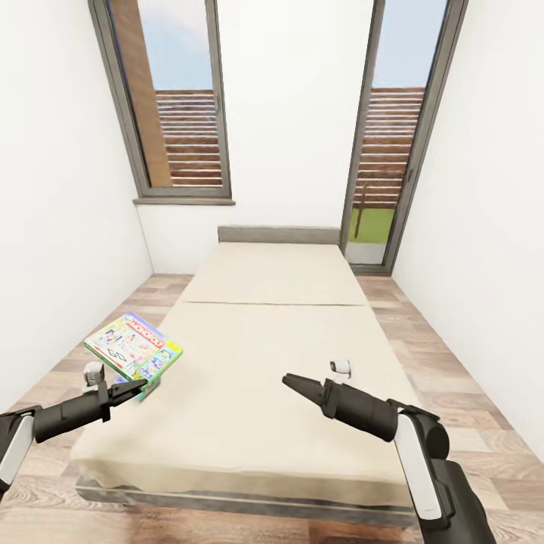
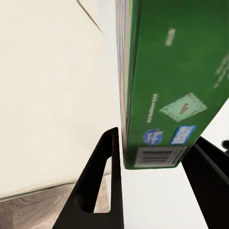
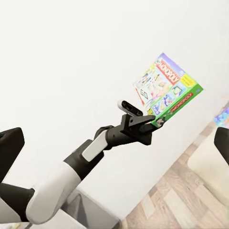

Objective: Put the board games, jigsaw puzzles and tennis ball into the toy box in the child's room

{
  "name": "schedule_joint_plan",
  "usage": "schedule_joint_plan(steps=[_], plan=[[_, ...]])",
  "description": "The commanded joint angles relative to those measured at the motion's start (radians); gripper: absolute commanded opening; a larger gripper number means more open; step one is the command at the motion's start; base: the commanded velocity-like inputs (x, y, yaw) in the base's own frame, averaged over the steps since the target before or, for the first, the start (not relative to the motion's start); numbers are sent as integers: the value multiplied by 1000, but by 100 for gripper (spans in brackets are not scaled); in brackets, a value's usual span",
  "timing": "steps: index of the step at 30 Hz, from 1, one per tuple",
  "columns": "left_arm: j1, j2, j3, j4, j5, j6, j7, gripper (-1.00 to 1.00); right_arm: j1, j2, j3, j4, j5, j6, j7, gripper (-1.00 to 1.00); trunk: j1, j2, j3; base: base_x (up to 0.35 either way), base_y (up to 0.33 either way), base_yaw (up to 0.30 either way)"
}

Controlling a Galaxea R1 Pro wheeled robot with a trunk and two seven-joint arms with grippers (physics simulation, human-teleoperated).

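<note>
A green-edged board game (image 1: 134, 346) with a pale busy cover hangs tilted above the left edge of the bed (image 1: 279, 363). My left gripper (image 1: 136, 389) is shut on its near corner. In the left wrist view the box's green side (image 2: 176, 86) stands between the two black fingers (image 2: 102, 181). The right wrist view shows the same board game (image 3: 164, 90) held up in the left gripper (image 3: 152, 121). My right gripper (image 1: 291, 381) hovers over the beige mattress, open, with its fingers (image 3: 12, 145) far apart and nothing between them. The table and toy box are out of view.
White walls run close along both sides of the bed. Wood plank floor (image 1: 468, 408) forms narrow strips left and right of it. Two tall dark-framed windows (image 1: 181, 106) stand behind the grey headboard (image 1: 278, 234).
</note>
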Motion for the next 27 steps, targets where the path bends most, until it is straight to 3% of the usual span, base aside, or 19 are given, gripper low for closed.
schedule_joint_plan(steps=[1, 6, 8, 11, 18, 21, 24, 27], plan=[[-1, 0, 0, 0, -1, 5, -2, -100, -1, 2, -4, 1, -2, 6, 3, 100, -4, 7, 2, 0, 0, 0], [-1, 0, 0, 0, -1, 6, -2, -100, -1, 6, -7, 3, -8, 10, -1, 100, -23, 42, 18, 0, 0, 0], [-1, 0, -1, 0, -1, 5, -2, -100, -1, 6, -6, 4, -36, 10, -3, 100, -31, 56, 24, 0, 0, 0], [-1, -1, 0, 0, -1, 5, -2, -100, -1, 5, -7, 4, -44, 8, -2, 100, -42, 77, 34, 0, 0, 0], [-1, 0, -1, 2, -1, 5, -2, -100, -1, 5, 4, -5, -36, -28, -22, 100, -69, 126, 56, 0, 0, 0], [-1, 1, -1, 2, -1, 4, -2, -100, -1, 5, 5, -8, -32, -29, -83, 100, -81, 147, 65, 0, 0, 0], [-1, 6, -1, 2, -1, 4, -2, -100, -1, 6, 10, -12, -31, -24, -193, 100, -92, 168, 74, 0, 0, 0], [-1, 16, -1, 1, -1, 4, -2, -100, -1, -2, 46, -14, -34, -23, -268, 100, -104, 189, 84, 0, 0, 0]])
